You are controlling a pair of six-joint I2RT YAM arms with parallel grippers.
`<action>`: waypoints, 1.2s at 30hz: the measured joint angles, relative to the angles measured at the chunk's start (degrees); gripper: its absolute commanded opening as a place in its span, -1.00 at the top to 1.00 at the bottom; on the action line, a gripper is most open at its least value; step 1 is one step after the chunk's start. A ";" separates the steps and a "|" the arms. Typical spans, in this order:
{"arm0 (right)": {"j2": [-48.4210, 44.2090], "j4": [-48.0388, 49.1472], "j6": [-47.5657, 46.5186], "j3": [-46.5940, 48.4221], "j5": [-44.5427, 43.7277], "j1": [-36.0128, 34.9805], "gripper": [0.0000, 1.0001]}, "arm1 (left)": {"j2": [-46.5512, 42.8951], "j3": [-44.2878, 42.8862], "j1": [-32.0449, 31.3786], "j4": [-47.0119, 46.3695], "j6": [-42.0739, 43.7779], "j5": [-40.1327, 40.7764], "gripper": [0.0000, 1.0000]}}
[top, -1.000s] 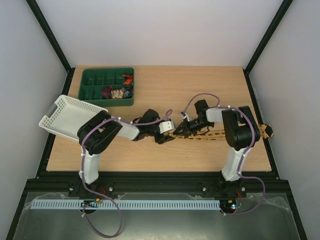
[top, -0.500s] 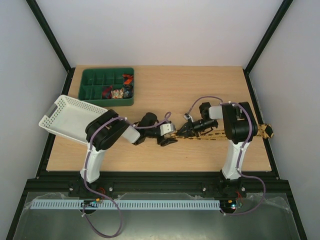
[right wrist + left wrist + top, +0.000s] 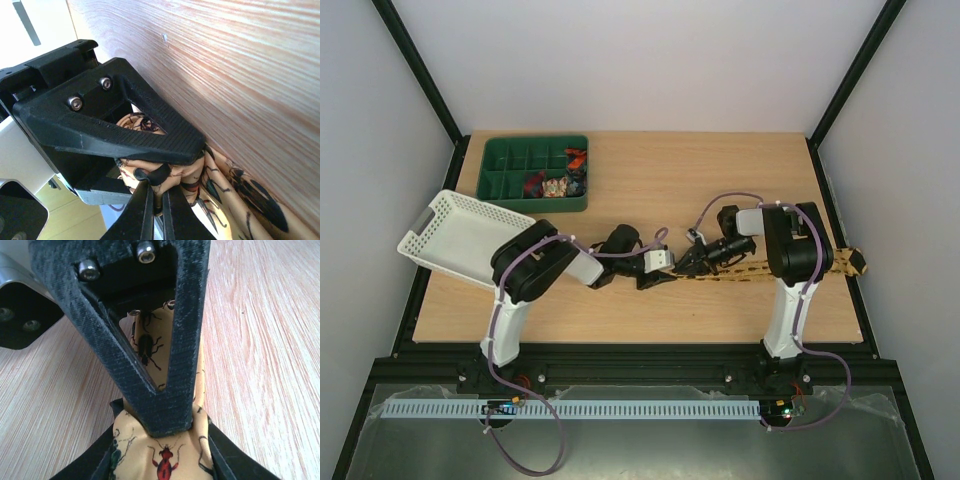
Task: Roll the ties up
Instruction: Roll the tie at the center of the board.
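One of the ties, tan-gold with dark beetle prints, lies as a long strip across the right half of the table. Its left end is bunched between both grippers. My right gripper is shut on a fold of that end; the right wrist view shows its thin fingers pinching the fabric. My left gripper faces it from the left. In the left wrist view its fingers press the tie from both sides, beneath the right gripper's finger.
A green compartment tray holding small items stands at the back left. A white basket tilts over the table's left edge. The tie's far end reaches past the right edge. Purple cables loop along both arms.
My left gripper slid a little to the right onto the tie's end and its jaws narrowed around the fabric. The right gripper stayed shut on the fold, dropping slightly toward the table.
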State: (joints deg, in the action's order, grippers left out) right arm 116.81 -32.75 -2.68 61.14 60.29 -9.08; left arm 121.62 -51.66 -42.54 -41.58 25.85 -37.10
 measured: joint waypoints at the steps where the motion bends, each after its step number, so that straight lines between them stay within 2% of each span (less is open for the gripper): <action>1: 0.00 -0.44 -0.31 0.13 -0.09 0.00 0.97 | -0.22 0.00 0.02 0.70 0.59 0.09 0.37; 6: 0.00 -1.29 -1.64 0.17 -0.57 0.31 0.97 | -0.59 -0.85 0.09 3.26 1.68 0.07 0.22; 8: 0.00 -1.40 -1.64 0.17 -1.44 0.59 0.97 | -0.59 -1.18 0.26 3.96 1.77 -0.07 0.01; 11: 0.02 -1.42 -1.29 0.11 -4.15 1.42 0.97 | -0.76 -1.14 1.07 4.42 1.68 -0.90 -0.17; 18: 0.02 -1.44 -0.52 0.09 -6.49 1.99 0.97 | -0.94 1.22 2.49 0.61 -0.83 -3.13 -0.28; 22: -0.04 -1.42 0.33 0.15 -6.95 1.99 0.97 | 0.79 1.77 2.19 -4.74 -4.31 -3.74 -0.29; 26: 0.13 -1.95 1.05 0.72 -7.43 1.95 0.97 | 3.45 1.66 1.27 -11.26 -6.97 -3.69 -0.17; 30: 0.57 -3.02 1.22 1.68 -8.02 1.92 0.96 | 5.57 0.46 -0.07 -15.23 -8.26 -3.15 0.19; 31: 0.59 -3.13 1.20 1.81 -8.15 1.95 0.93 | 5.75 0.20 -0.26 -15.30 -8.31 -3.15 0.26; 36: 0.26 -2.97 1.70 2.05 -8.22 1.99 0.45 | 4.68 -0.02 -0.57 -12.46 -7.80 -1.57 0.46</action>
State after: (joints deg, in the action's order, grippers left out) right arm 117.08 -35.73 -0.97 63.20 52.07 -7.09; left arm 126.30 -51.68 -43.11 -54.04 18.04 -38.68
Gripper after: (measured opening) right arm 0.165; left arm 0.321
